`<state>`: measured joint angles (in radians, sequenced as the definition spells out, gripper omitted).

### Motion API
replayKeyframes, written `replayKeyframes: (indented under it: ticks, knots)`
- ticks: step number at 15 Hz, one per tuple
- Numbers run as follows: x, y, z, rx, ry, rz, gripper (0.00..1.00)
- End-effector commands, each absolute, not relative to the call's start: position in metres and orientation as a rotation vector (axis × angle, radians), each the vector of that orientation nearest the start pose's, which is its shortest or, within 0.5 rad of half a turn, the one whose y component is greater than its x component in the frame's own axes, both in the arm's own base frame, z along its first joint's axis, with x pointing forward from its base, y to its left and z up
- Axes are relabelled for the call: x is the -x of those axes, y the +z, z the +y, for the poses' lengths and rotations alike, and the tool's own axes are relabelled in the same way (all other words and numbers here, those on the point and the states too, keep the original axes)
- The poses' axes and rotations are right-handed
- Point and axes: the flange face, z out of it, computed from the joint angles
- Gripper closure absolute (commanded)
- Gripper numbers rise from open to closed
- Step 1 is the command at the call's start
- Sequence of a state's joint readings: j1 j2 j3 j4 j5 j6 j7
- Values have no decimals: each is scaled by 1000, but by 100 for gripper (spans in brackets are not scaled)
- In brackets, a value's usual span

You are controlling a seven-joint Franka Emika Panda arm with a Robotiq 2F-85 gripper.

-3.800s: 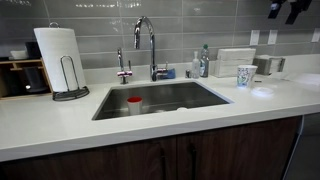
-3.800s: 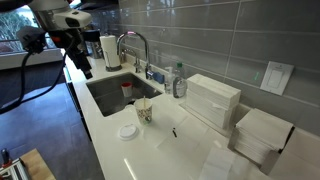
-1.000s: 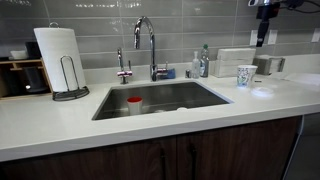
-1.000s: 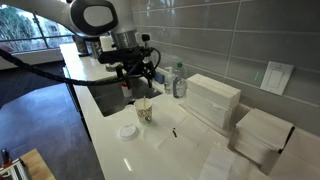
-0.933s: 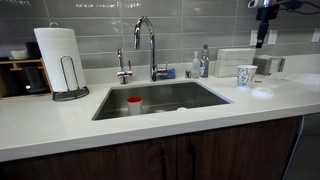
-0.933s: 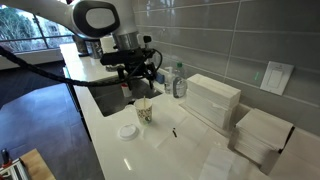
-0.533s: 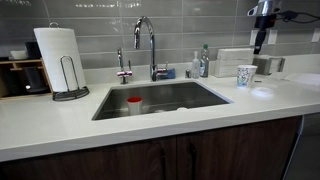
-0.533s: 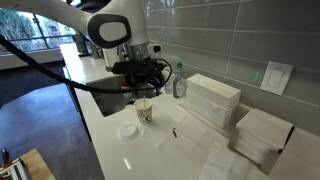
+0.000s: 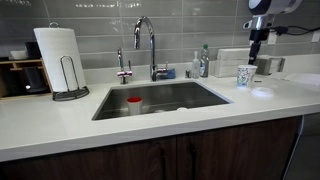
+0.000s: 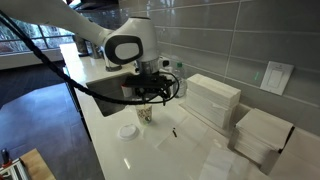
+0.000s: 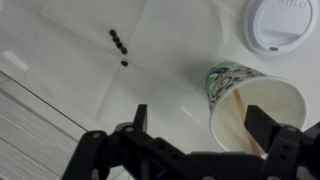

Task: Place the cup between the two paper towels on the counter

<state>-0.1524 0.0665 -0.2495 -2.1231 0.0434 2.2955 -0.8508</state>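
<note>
Change: gripper (image 10: pixel 150 96) has come from higher up to a station directly above the cup (image 10: pixel 144 112); approach still under way, grasp not yet made.
Fingers: spread wide, holding nothing.
Wrist view, left to right: one finger over bare counter (image 11: pixel 60 60); cup upright, off-centre, seemingly overlapped at the rim by the other finger.
Location: cup stands on the counter beside a loose lid (image 11: pixel 278 22), short of the paper towels (image 10: pixel 212 100).
</note>
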Motion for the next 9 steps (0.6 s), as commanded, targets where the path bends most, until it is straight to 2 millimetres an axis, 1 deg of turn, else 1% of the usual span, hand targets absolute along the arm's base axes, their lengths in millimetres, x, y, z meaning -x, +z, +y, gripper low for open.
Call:
replayKeyframes:
  ticks: [1,3,4,6,8,9]
  knots:
    - [-532,376,-223,3090,-192,-640,0]
    - [-535,369,-221,3073,-188,-623,19]
    - [-537,367,-220,3066,-186,-619,35]
    - [-540,363,-219,3062,-180,-605,51]
    - [-540,362,-216,3050,-167,-594,65]
    - [-540,364,-215,3049,-165,-593,74]
